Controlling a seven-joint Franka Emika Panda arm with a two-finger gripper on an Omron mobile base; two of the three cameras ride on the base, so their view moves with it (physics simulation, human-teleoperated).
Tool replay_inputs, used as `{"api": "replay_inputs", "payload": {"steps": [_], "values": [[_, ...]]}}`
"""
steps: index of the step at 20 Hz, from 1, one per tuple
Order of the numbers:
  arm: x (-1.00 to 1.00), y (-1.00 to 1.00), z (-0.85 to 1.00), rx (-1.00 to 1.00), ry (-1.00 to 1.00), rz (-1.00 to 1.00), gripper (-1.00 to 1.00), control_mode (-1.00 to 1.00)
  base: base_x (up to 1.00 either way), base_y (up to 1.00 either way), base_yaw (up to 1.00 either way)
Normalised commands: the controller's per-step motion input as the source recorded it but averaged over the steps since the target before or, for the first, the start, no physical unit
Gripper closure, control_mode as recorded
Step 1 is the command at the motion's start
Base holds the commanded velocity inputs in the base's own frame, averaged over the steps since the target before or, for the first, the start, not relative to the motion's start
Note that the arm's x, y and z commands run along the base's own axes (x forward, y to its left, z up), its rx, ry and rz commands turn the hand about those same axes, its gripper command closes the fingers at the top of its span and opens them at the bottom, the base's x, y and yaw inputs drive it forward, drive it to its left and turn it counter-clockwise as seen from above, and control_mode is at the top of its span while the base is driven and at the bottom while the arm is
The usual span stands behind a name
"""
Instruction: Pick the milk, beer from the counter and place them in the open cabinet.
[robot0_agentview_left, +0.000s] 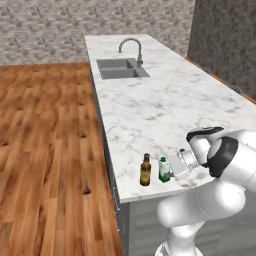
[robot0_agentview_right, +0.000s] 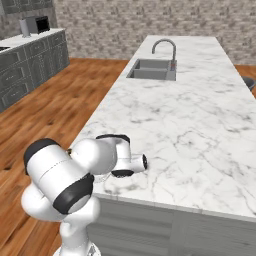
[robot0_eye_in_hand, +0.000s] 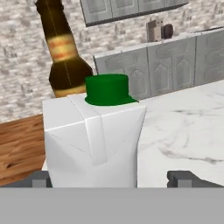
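The small white carton of milk with the green cap (robot0_eye_in_hand: 94, 135) stands upright near the front edge of the white marble counter (robot0_agentview_left: 165, 100). It is straight ahead of the two-finger gripper (robot0_eye_in_hand: 113, 178), between the wide-apart jaws, which hold nothing. The slim brown glass beer bottle (robot0_agentview_left: 145, 170) stands just beyond the carton.

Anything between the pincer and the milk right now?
Nothing visible. In the hand view the milk sits straight ahead between the open pincer's fingertips. The beer stands just behind it, not in the path. Both stand near the counter edge.
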Motion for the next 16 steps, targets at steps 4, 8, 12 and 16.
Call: {"api": "replay_inputs", "payload": {"steps": [4, 8, 12, 16], "values": [[0.00, 0.00, 0.00, 0.00, 0.00, 0.00, 1.00, -1.00, 0.00, 0.00, 0.00], [0.00, 0.00, 0.00, 0.00, 0.00, 0.00, 1.00, -1.00, 0.00, 0.00, 0.00], [-0.16, 0.00, 0.05, 0.00, 0.00, -0.01, 1.00, -1.00, 0.00, 0.00, 0.00], [-0.39, -0.14, 0.64, 0.00, 0.02, -0.13, 1.00, -1.00, 0.00, 0.00, 0.00]]}}
